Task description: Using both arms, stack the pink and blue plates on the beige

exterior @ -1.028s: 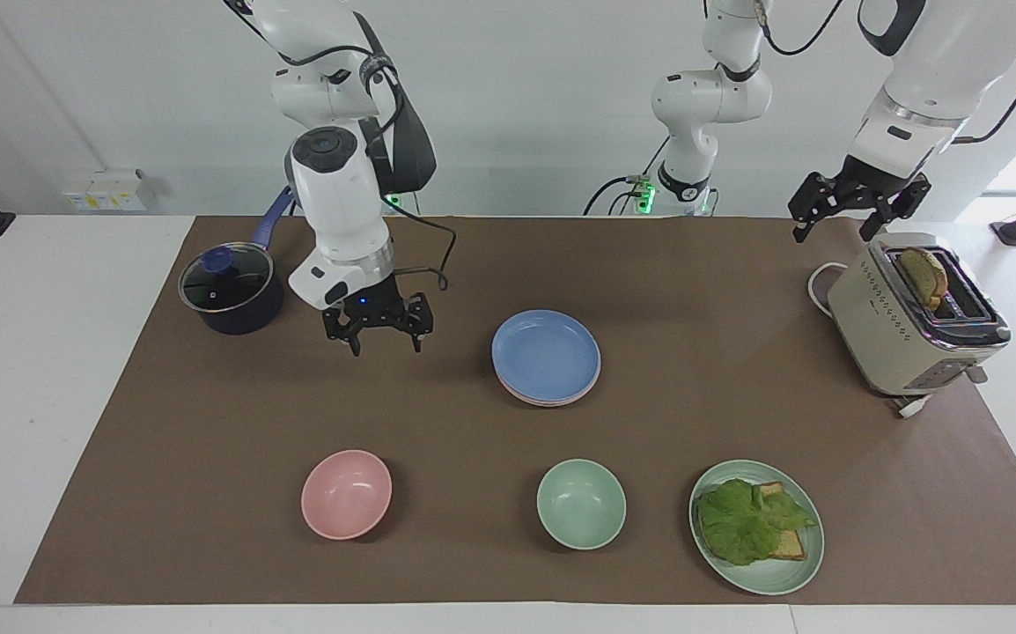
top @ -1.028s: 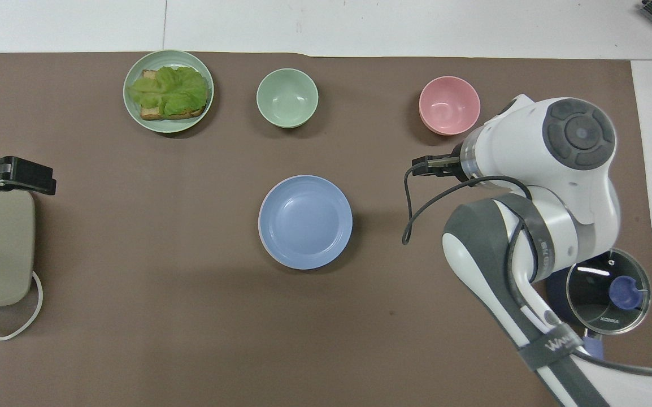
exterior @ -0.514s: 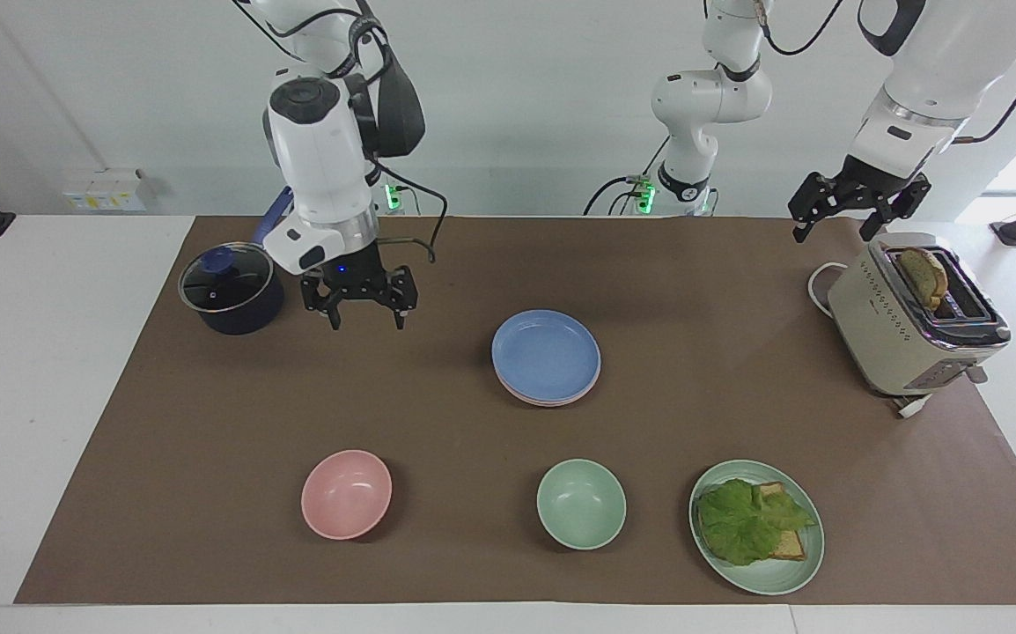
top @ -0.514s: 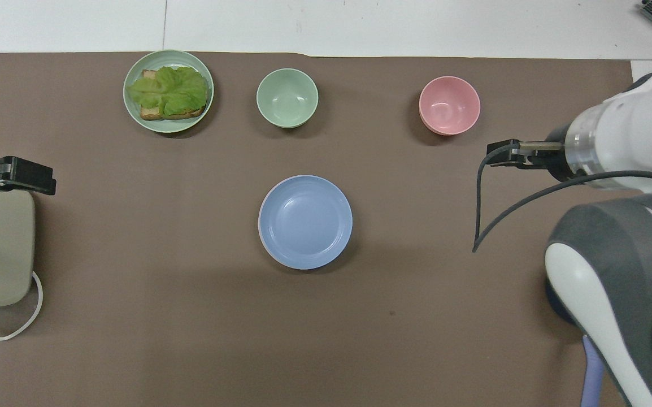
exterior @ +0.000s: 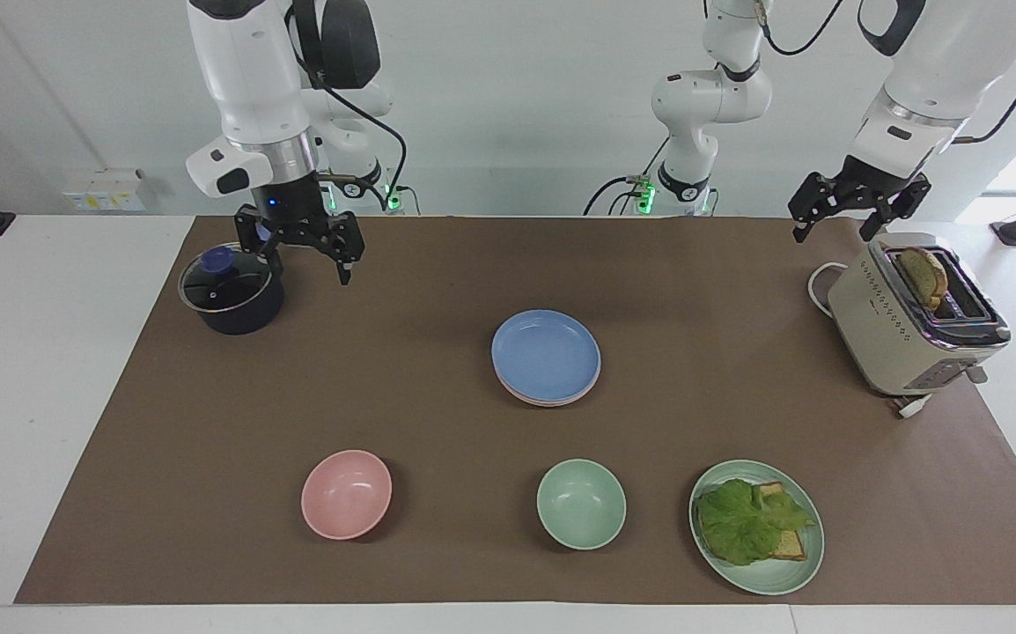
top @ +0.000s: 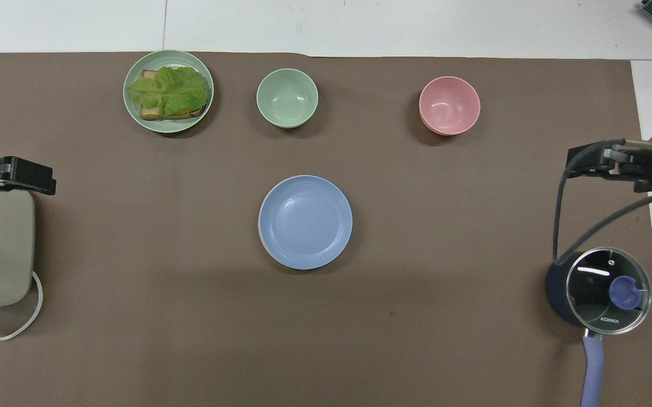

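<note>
Blue plate: top of a stack mid-mat; landmark for all that follows.
Pink plate: directly under the blue plate, only a thin rim showing.
Beige plate: hidden, if it lies at the bottom of the stack; cannot tell.
Right gripper: raised, empty, fingers spread apart; toward the right arm's end of the table from the blue plate, just beside the pot.
Left gripper: raised, empty, fingers spread; toward the left arm's end from the blue plate, over the toaster's edge.
Pot: dark blue, glass lid with blue knob; lid printed "KONKA"; well apart from the blue plate, toward the right arm's end.
Toaster: beige, a bread slice standing in one slot; well apart from the blue plate, toward the left arm's end.
Pink bowl: farther from the robots than the blue plate.
Green bowl: farther from the robots than the blue plate.
Green plate: carries lettuce on bread; farther from the robots than the blue plate.
Mat: brown, under everything.
</note>
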